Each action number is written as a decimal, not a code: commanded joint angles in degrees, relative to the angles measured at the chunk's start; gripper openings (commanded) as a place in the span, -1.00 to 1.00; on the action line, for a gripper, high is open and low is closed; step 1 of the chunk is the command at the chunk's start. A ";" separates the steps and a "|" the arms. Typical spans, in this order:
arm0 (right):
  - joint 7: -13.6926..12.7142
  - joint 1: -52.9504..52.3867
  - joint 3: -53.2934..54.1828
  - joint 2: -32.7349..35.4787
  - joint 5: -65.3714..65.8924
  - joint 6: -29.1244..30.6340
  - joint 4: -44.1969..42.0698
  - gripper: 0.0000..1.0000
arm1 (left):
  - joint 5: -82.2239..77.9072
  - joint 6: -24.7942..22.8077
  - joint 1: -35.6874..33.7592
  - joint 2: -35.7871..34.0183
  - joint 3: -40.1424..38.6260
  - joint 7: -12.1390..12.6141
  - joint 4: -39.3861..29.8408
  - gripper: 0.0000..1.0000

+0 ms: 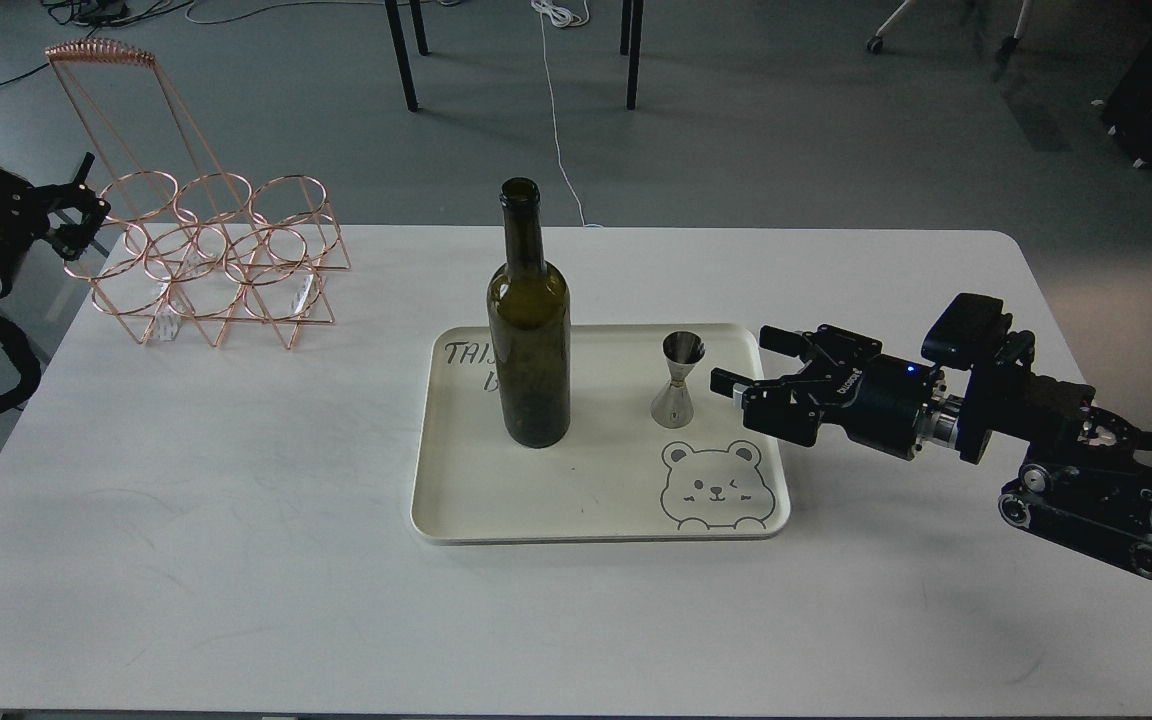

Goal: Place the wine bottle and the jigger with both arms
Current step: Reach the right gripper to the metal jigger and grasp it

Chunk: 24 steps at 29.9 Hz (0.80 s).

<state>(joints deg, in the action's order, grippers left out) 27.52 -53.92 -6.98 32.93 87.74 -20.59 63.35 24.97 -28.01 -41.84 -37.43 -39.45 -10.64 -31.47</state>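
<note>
Right black two-finger gripper [751, 375]: fingers spread, empty, level with and just beside the small shiny silver hourglass jigger [679, 379]. Jigger and tall dark olive-green glass wine bottle [529, 320] stand upright on the cream tray [596, 520]. Step, judged: approach to jigger; next, advance and close at its waist. Far left gripper [76, 215]: state unclear.

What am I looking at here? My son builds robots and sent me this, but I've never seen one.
This single picture is taken from the robot's own head, looking down at a white table. The black right arm reaches in from the right; its gripper, a two-fingered claw, is open beside a small silver jigger and holds nothing. The left gripper sits at the left edge; I can't tell if it is open. A cream tray carries the jigger and a tall green wine bottle, both upright. A copper wire rack stands at back left.
</note>
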 commanded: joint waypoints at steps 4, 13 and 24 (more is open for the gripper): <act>0.08 -0.57 -2.77 -6.38 2.44 -0.77 -9.28 0.66 | -1.93 0.01 0.01 -0.10 0.17 0.00 0.18 0.97; 0.08 -0.22 -3.56 -14.21 2.44 -0.85 -17.55 0.31 | -2.03 0.01 0.01 -0.10 -0.01 0.00 0.18 0.97; -0.18 -0.04 -3.56 -15.62 2.44 -1.03 -20.01 -0.71 | -2.20 0.01 0.18 -0.10 0.17 -2.72 0.71 0.97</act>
<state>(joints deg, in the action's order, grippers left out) 27.42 -54.01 -10.61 17.33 90.18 -21.45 43.71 22.82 -28.00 -41.69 -37.53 -39.30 -12.44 -30.79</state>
